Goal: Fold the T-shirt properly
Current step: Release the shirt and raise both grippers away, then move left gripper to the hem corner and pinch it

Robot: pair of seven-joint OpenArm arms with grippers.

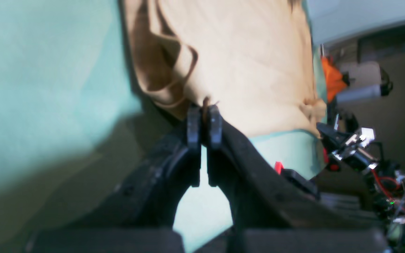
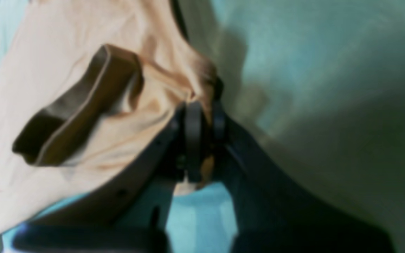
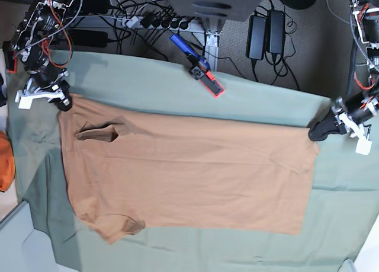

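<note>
The tan T-shirt point(image 3: 189, 177) is spread out, its back edge held up off the sage-green cloth point(image 3: 249, 100) by both my grippers, neck opening point(image 3: 100, 134) toward the left of the base view. My left gripper point(image 3: 315, 131) sits at the shirt's far right corner. In the left wrist view it point(image 1: 204, 121) is shut, with a pinch of the tan fabric point(image 1: 251, 70) between its fingertips. My right gripper point(image 3: 64, 101) is at the shirt's upper left corner. The right wrist view shows it point(image 2: 204, 123) shut on the shirt point(image 2: 65, 52) just beside the collar point(image 2: 76, 109).
A blue and red tool point(image 3: 198, 64) lies at the cloth's back edge. Cables and power bricks point(image 3: 266, 32) lie behind it on the floor. A bright orange object point(image 3: 5, 159) sits off the cloth's left edge. The other arm's wiring point(image 1: 381, 168) shows at the right of the left wrist view.
</note>
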